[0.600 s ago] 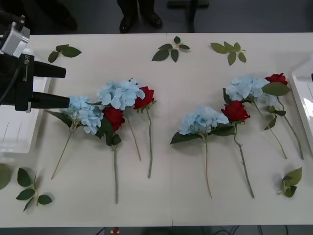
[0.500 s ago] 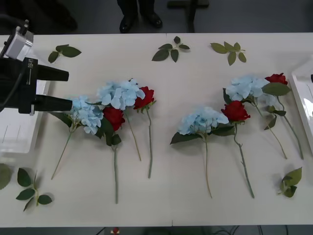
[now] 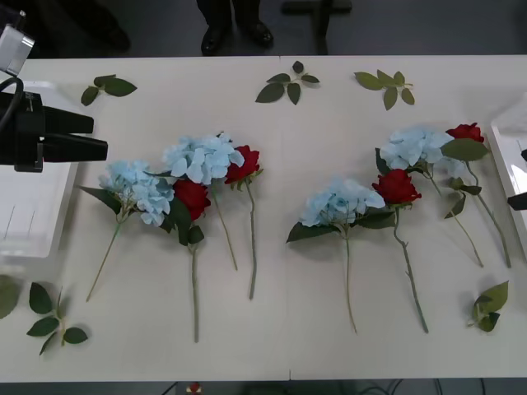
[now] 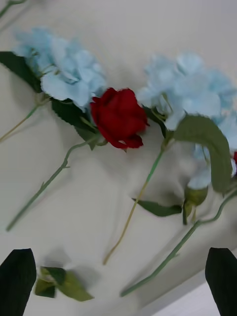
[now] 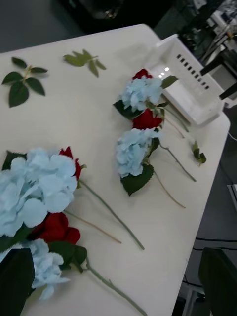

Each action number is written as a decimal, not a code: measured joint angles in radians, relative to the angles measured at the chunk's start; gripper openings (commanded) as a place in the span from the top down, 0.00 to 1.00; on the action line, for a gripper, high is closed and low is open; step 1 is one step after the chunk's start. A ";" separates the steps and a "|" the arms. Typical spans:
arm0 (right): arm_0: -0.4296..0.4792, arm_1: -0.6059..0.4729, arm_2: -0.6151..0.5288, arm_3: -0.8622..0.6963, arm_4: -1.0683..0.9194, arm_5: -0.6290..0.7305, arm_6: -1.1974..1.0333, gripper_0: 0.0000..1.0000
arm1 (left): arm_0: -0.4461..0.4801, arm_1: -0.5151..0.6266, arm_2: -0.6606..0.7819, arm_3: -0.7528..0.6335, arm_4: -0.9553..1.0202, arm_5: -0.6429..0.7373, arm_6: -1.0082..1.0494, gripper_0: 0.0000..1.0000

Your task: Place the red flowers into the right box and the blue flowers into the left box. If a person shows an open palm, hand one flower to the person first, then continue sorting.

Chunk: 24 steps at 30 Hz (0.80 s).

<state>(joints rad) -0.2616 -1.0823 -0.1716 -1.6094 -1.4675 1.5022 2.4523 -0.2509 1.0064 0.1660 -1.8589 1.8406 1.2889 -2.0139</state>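
Blue flowers [image 3: 136, 191] beside left gripper [image 3: 90, 137]

No text, label, brand, number or sign can be read on the flowers, the boxes, the tabletop or the robot arms in any view.

From above we look forward and down over the whole table [image 3: 280, 346]; our right wrist camera hangs close over the right-hand flowers; our left wrist camera looks across the table towards the right box [image 5: 190, 81]; all three share those flowers.
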 measured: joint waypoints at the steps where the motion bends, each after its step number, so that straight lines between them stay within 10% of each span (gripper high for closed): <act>1: -0.009 0.000 0.014 0.000 0.025 -0.002 -0.101 0.00 | 0.006 0.005 0.000 0.000 -0.033 0.000 0.004 0.03; 16: -0.191 0.003 0.329 0.083 0.351 -0.134 -0.651 0.00 | 0.349 -0.043 0.000 -0.163 -0.601 -0.003 0.150 0.03; 24: -0.348 0.102 0.376 0.374 0.383 -0.137 -0.651 0.00 | 0.297 -0.198 -0.076 -0.162 -0.899 -0.005 0.150 0.03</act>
<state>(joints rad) -0.6098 -0.9803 0.2045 -1.2350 -1.0848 1.3653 1.8013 0.0461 0.8084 0.0898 -2.0212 0.9420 1.2839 -1.8634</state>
